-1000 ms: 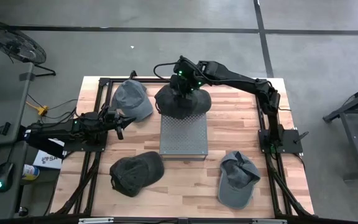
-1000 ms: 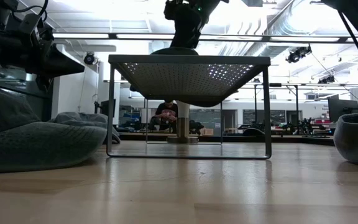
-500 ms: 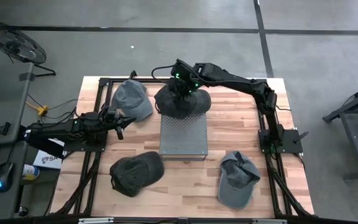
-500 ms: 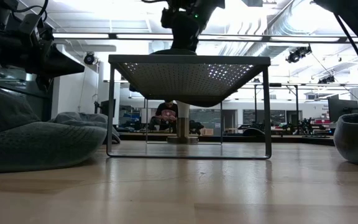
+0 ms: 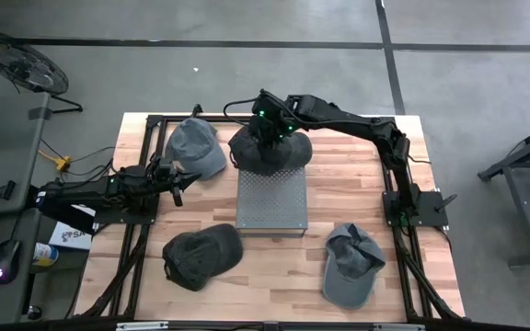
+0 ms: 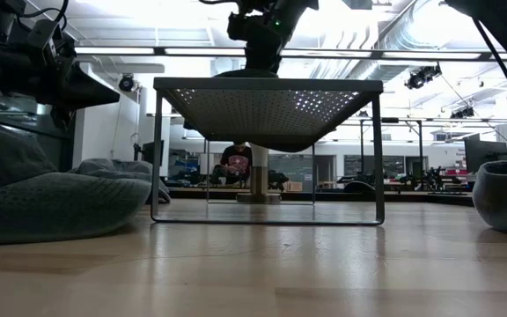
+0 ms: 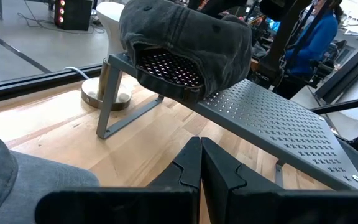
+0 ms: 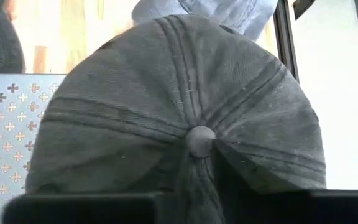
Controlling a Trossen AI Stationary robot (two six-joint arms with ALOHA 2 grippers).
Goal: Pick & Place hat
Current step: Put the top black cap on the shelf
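Observation:
A dark grey hat sits crown-up on the far end of a perforated metal stand, overhanging its far edge. My right gripper is down on the hat's crown and shut on it. My left gripper waits shut and holding nothing at the table's left, beside a blue-grey hat; its fingers point at the stand. My right gripper pinches a small fold of the hat's crown cloth right beside the top button between its two fingers. It comes from above, pointing down. The hat rests on the stand's far end, crown up.
Another dark hat lies at the near left and a blue-grey one at the near right. The stand stands mid-table on thin legs. Black frame rails run along both table sides. A person sits far behind the table.
My right gripper has moved down a little, over the crown of the dark hat. The hat has stayed where it was on the stand.

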